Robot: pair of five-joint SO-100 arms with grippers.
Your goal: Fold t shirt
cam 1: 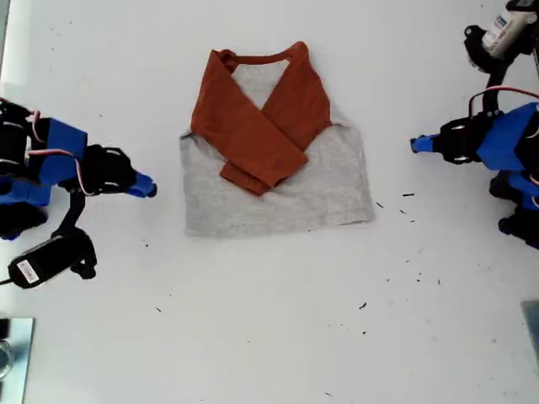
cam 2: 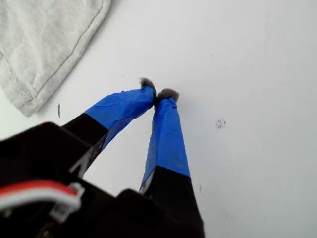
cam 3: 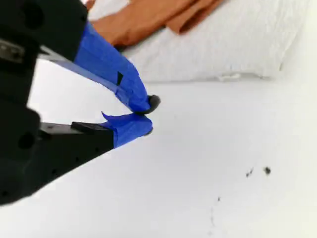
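Observation:
The t shirt (cam 1: pixel 324 189) lies flat on the white table, grey body spread out, with both rust-orange sleeves (cam 1: pixel 257 139) folded across the chest and crossing each other. My first gripper (cam 1: pixel 150 189) is at the exterior view's left, shut and empty, a short way off the shirt's side edge. In the first wrist view its blue-taped fingertips (cam 2: pixel 167 96) meet above bare table, with a grey hem corner of the shirt (cam 2: pixel 44 44) beyond. My second gripper (cam 1: pixel 414 145) is at the exterior view's right, shut (cam 3: pixel 147 118) and empty, apart from the shirt (cam 3: pixel 237 39).
Small dark specks (cam 1: pixel 406 209) dot the table at the exterior view's right, below the second gripper. A metallic object (cam 1: pixel 13 353) shows at that view's lower left edge. The arms' bodies and cables fill both side edges.

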